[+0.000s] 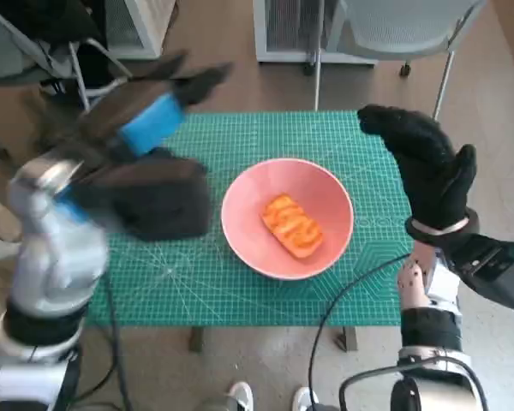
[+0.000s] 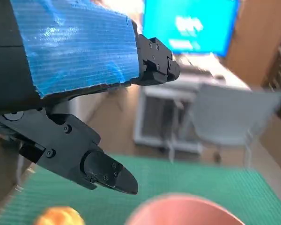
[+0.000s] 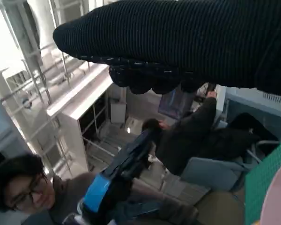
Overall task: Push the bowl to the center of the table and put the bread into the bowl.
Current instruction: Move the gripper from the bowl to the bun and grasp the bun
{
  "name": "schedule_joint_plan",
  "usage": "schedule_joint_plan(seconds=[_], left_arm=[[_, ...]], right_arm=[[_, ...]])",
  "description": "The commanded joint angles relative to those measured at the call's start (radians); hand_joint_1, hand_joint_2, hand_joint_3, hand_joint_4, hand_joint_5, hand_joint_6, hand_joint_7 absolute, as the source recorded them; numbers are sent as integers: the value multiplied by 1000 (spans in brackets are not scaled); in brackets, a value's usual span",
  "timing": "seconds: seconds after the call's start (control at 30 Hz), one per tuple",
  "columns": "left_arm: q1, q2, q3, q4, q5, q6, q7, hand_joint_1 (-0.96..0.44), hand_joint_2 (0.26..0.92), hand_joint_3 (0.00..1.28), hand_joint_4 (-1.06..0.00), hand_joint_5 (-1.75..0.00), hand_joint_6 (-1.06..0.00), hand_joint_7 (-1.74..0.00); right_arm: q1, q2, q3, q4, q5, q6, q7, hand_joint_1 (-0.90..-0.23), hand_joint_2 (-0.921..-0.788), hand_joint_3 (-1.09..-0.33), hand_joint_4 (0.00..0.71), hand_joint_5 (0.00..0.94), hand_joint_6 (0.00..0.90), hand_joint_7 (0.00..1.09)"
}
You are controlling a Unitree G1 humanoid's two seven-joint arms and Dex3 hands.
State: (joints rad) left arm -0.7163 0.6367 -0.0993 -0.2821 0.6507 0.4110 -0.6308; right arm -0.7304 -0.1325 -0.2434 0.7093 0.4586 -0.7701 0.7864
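Observation:
The pink bowl sits near the middle of the green mat. An orange-brown piece of bread lies inside it. My left hand, blurred and with blue tape on its back, hovers above the mat to the left of the bowl. Its fingers are apart and hold nothing. My gloved right hand is raised over the mat's right edge, beside the bowl, and is empty. The bowl's rim shows below the left fingers. The right wrist view shows the left hand and the bowl's edge.
A blurred orange object shows on the mat beside the bowl; I cannot tell what it is. Chairs and white cabinets stand beyond the table's far edge. A person is close by, another person sits farther off.

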Motion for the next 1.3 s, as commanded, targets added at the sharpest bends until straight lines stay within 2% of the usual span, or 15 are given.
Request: schedule_joint_plan(seconds=[0.03,0.3,0.47,0.67,1.0,1.3], left_arm=[[60,31,26,-46,12,-27,39,-405,789,5,-37,-7,-236,-15],[144,41,60,-58,-5,-72,97,-389,787,2,-65,-11,-265,-22],[216,30,92,16,-44,-189,211,-409,786,1,-74,-9,-277,-22],[246,31,88,80,-32,-252,295,-426,786,0,-77,-6,-293,-24],[242,14,50,176,-9,-280,363,-462,792,2,-77,-2,-296,-15],[183,-21,-24,372,26,-313,447,-530,809,7,-70,0,-280,-3]], right_arm=[[5,7,5,19,-12,1,-3,-612,-921,-720,148,1,-1,502],[0,11,10,25,-15,-3,-5,-612,-921,-722,145,0,-1,501],[-9,11,9,40,-11,-1,4,-613,-921,-722,143,0,-1,500],[-18,10,8,53,-6,0,14,-613,-921,-721,143,0,-1,501],[-28,8,6,68,-3,0,29,-610,-921,-722,143,0,-1,503],[-33,5,3,72,3,8,42,-607,-921,-725,142,0,-1,511]])
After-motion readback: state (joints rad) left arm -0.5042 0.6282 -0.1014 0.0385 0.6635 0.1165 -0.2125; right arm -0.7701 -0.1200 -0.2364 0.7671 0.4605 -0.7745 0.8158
